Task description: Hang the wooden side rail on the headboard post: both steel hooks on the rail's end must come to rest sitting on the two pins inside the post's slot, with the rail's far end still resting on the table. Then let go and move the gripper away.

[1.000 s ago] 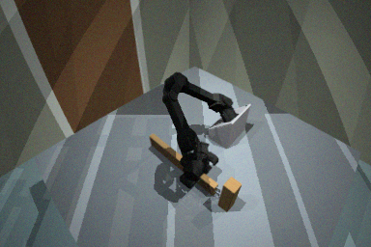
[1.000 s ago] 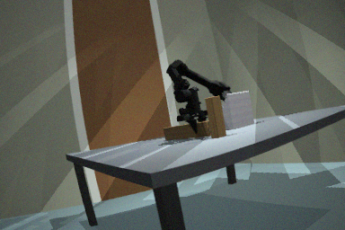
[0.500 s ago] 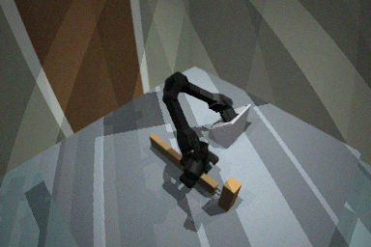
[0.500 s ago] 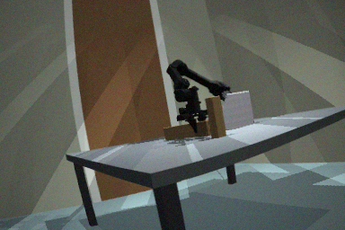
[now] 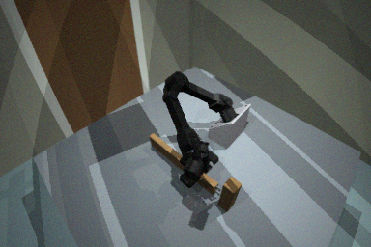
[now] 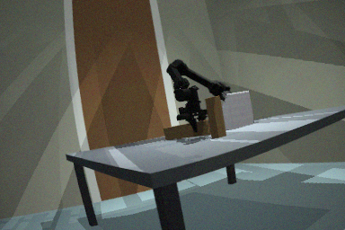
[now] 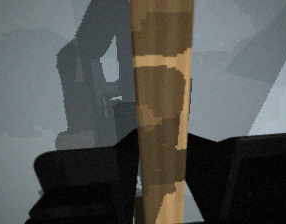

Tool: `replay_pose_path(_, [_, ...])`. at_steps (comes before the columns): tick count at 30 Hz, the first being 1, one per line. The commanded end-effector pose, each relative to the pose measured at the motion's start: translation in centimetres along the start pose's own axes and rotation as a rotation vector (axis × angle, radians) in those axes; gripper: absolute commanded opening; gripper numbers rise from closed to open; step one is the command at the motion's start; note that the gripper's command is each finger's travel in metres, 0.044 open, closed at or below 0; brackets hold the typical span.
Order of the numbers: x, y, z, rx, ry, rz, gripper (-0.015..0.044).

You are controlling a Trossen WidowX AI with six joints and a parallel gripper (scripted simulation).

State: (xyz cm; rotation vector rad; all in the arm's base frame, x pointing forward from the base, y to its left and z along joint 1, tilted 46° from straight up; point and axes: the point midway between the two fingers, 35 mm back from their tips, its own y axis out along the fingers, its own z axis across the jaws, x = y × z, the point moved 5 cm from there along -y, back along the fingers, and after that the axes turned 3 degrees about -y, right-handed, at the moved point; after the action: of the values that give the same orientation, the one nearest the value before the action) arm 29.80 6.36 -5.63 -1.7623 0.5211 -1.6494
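Observation:
The wooden rail [image 5: 163, 146] [image 6: 176, 132] [image 7: 161, 95] lies lengthwise, low over the table, its far end at or very near the table top. My gripper [image 5: 194, 174] [image 6: 195, 128] [image 7: 152, 131] is shut on the rail, one finger on each side, nearer its hook end. The wooden post [image 5: 229, 195] [image 6: 216, 117] stands upright just beyond that end. The small grey hooks [image 5: 218, 190] show at the rail's end in the top view, close to the post, with a narrow gap between wood and post. The pins and the slot cannot be made out, so whether the hooks touch the pins is unclear.
A pale upright panel [image 5: 232, 129] [image 6: 239, 110] stands beside the arm's base, behind the post in the exterior view. The table [image 5: 121, 201] [image 6: 135, 162] carries everything, with patchy light and shadows. A brown door [image 6: 112, 61] is in the background.

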Motion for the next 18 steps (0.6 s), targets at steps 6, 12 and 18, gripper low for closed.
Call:
replay_pose_path(6, [0.03,-0.53,0.16,0.011,0.005,0.000,0.0000])
replay_pose_path(12, [0.03,-0.63,0.16,0.011,0.005,0.000,0.0000])
replay_pose_path(18, [0.03,-0.73,0.16,0.011,0.005,0.000,0.0000])
